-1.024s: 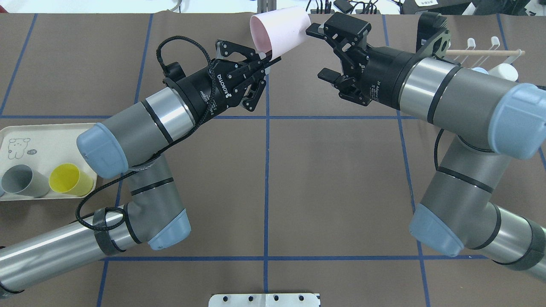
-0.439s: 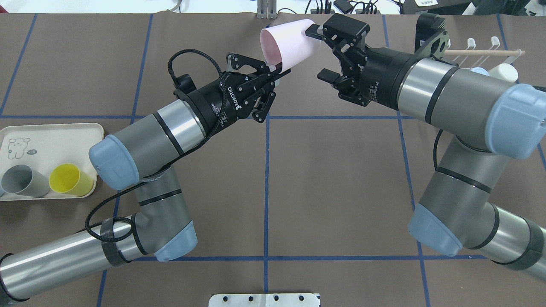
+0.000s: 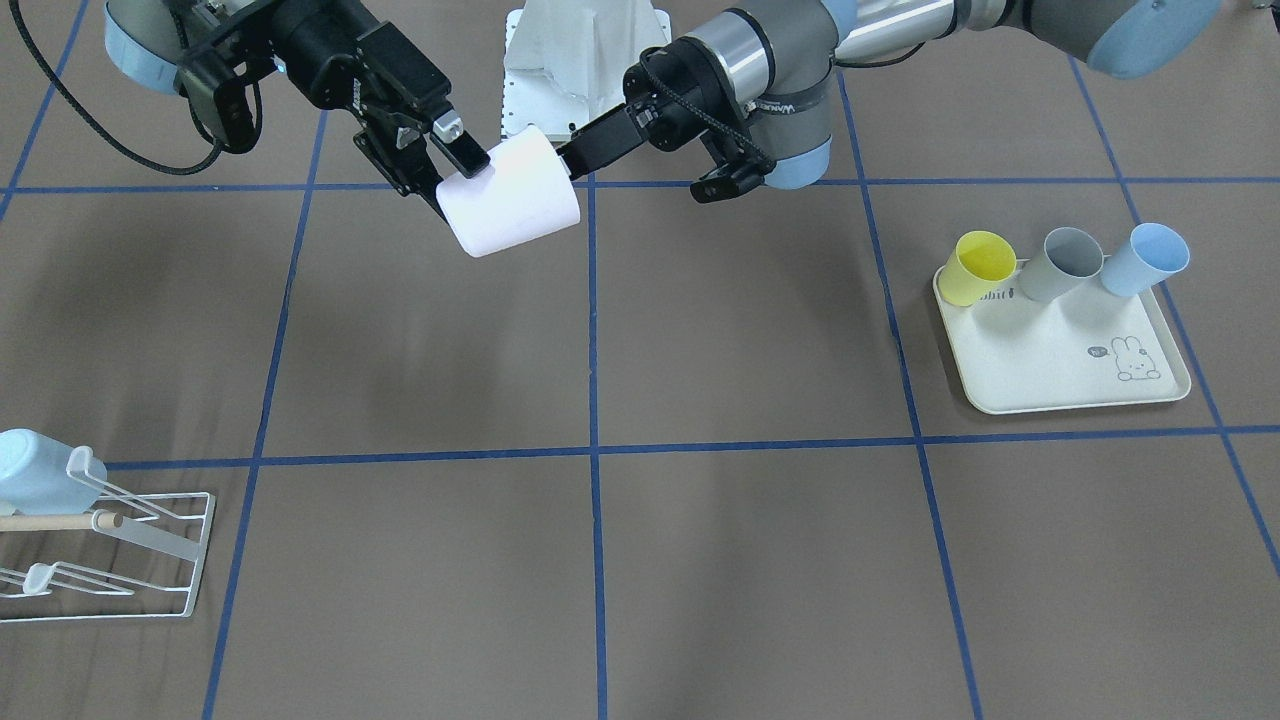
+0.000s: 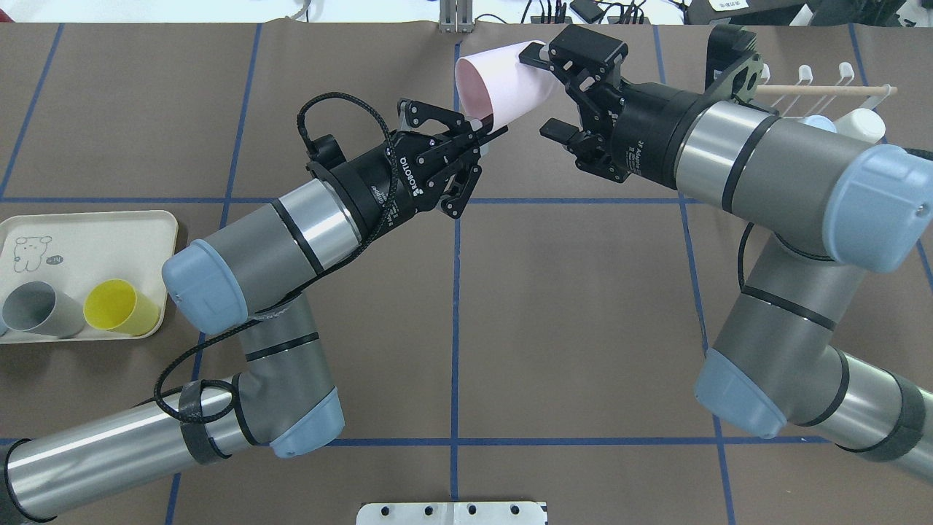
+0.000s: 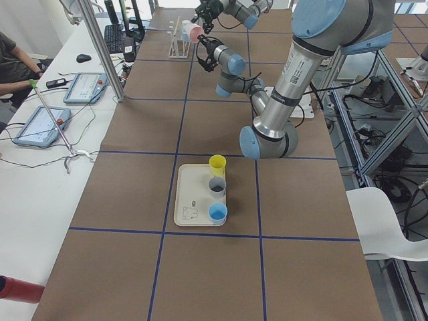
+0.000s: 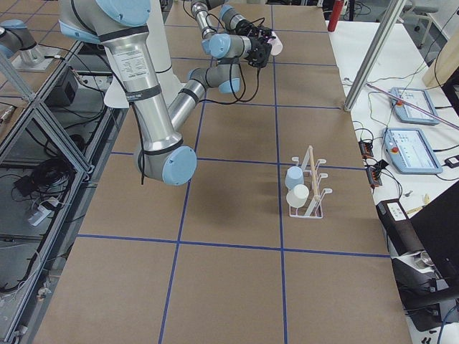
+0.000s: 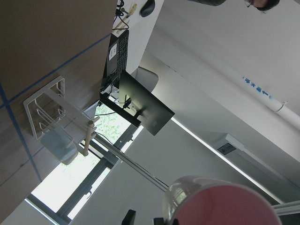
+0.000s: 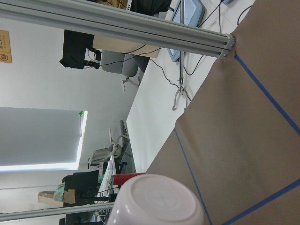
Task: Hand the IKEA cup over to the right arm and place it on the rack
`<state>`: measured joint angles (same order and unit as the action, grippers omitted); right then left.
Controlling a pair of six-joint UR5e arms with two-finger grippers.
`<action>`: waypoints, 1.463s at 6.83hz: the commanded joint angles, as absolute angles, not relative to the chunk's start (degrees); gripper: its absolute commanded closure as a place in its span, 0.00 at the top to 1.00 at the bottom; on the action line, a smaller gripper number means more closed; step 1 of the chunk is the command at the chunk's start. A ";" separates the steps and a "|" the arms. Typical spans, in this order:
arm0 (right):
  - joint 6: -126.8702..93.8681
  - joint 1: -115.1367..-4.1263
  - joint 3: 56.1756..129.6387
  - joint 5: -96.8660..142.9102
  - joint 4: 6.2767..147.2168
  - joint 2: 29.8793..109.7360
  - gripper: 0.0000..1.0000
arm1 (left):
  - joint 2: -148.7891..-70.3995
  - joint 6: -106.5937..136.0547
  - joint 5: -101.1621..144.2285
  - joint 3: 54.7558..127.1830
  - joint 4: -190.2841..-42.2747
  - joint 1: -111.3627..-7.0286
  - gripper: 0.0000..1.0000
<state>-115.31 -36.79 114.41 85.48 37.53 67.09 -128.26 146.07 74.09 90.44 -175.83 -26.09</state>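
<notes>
Our left gripper (image 4: pixel 487 131) pinched the rim of the pale pink plastic cup (image 4: pixel 514 86), up in the air at the far middle, so we needed our wide-open right gripper (image 4: pixel 545 91) to squeeze its bottom before letting go.

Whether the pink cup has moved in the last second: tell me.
Yes. In the overhead view the pink cup has shifted right: its mouth, earlier left of the central blue tape line, now lies right of it, toward the right gripper.
</notes>
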 commanded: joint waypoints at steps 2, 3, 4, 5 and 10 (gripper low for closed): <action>-115.40 -36.47 114.08 84.99 37.53 66.62 1.00 | -129.20 146.07 72.69 90.44 -175.69 -24.70 0.00; -115.84 -36.39 114.08 84.99 37.62 66.62 1.00 | -129.55 146.07 72.69 90.44 -175.61 -24.70 0.00; -116.27 -36.47 113.91 84.99 37.53 66.62 0.99 | -129.55 146.07 72.69 90.44 -175.52 -24.70 0.00; -116.45 -36.39 113.91 84.99 37.53 66.53 0.45 | -129.72 146.07 72.69 90.44 -175.43 -24.61 0.00; -116.28 -37.61 113.82 84.99 37.53 65.83 0.00 | -130.61 145.37 72.86 90.26 -175.25 -24.87 1.00</action>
